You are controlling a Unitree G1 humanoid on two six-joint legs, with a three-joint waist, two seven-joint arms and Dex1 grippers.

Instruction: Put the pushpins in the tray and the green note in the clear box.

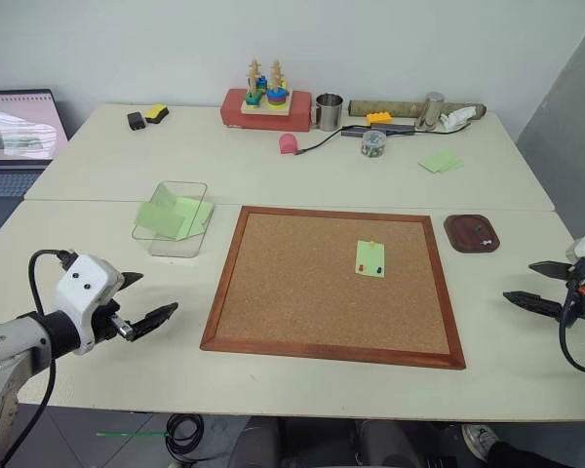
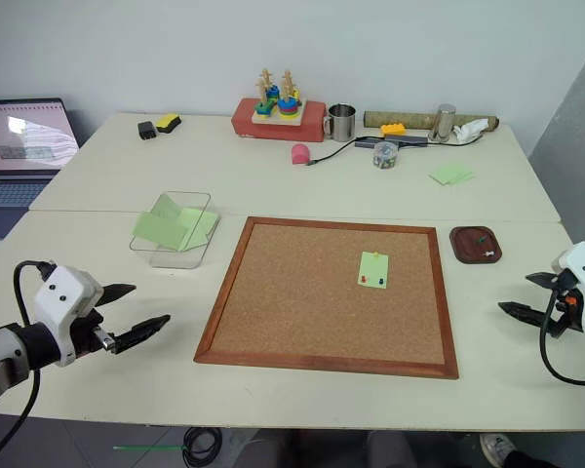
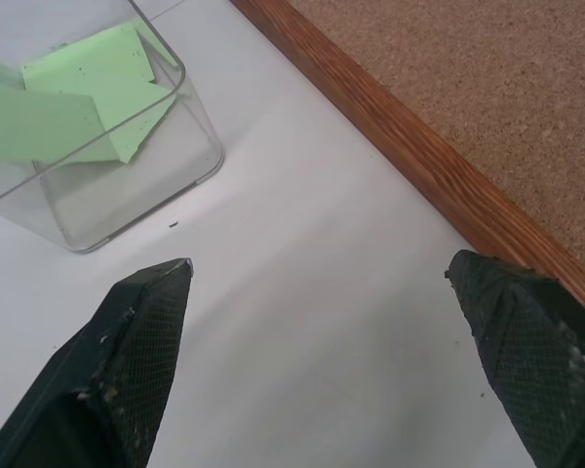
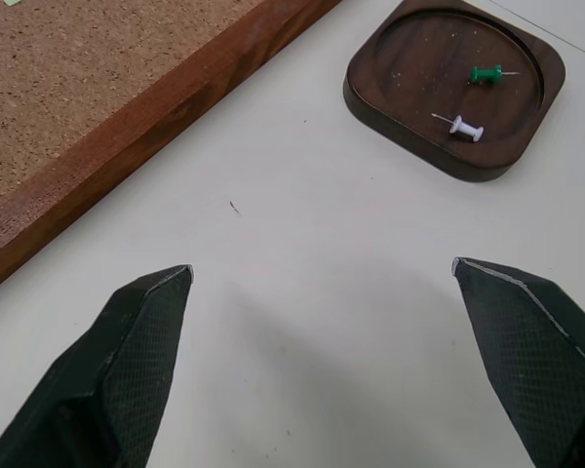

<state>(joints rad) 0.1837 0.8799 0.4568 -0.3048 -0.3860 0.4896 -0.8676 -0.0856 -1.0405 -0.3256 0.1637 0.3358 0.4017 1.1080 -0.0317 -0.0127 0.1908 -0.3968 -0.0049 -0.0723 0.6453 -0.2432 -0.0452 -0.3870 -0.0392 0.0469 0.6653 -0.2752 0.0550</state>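
No text, label, brand or number is readable — the laptop screen [image 2: 29, 134] at the left edge shows a picture, but its content cannot be read.

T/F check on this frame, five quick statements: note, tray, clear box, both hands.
1. The pale green paper note is pinned on the wood-framed corkboard. True.
2. The dark reddish-brown wooden tray is empty. False: a green pushpin and a white pushpin lie in it.
3. The clear plastic box holds green paper slips. True.
4. The left hand grips a pin. False: its fingers stand apart over bare table, holding nothing.
5. The right hand rests inside the tray. False: it is open, beside the corkboard and short of the tray.
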